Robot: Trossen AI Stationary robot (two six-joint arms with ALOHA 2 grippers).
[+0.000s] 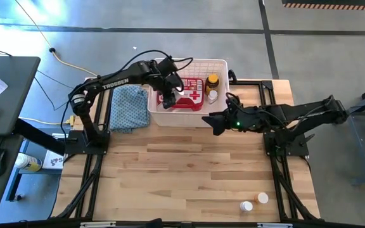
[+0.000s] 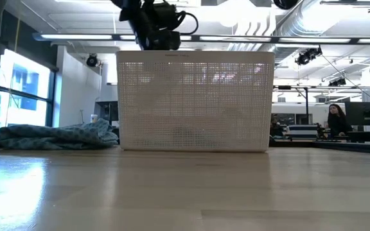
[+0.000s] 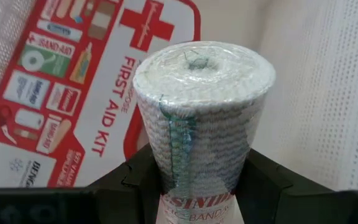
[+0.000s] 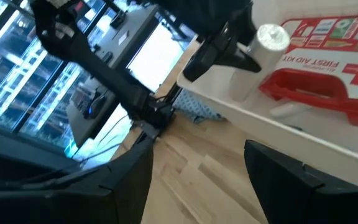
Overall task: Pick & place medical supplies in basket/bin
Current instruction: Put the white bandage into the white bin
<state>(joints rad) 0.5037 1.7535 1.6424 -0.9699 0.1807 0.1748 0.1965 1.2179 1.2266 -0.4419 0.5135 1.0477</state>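
Basket: the big white plastic basket with holey walls (image 1: pixel 217 65) stands at the far edge of the wooden table (image 1: pixel 189 177), near the middle.
Already inside: the flat red first-aid case with a red cross (image 1: pixel 192 95) and the amber bottle with a yellow cap (image 1: pixel 212 83). A small white bottle (image 1: pixel 213 96) stands just beside the amber one.
Left gripper (image 1: pixel 168 96): it hangs over the basket, above the red case. Its jaws hold a white wrapped bandage roll (image 3: pixel 201 118) by its lower end.
Right gripper (image 1: pixel 213 121): it waits just outside the near wall of the basket. Its jaws stand apart with nothing between them.
Still to do: the roll has to be let go into the basket. Two small white pill bottles (image 1: pixel 253 202) stand by the near right edge of the table, well apart from the basket.
Not for the basket: the blue patterned cloth (image 1: pixel 129 106), beside its left wall.
How far: I think about halfway.
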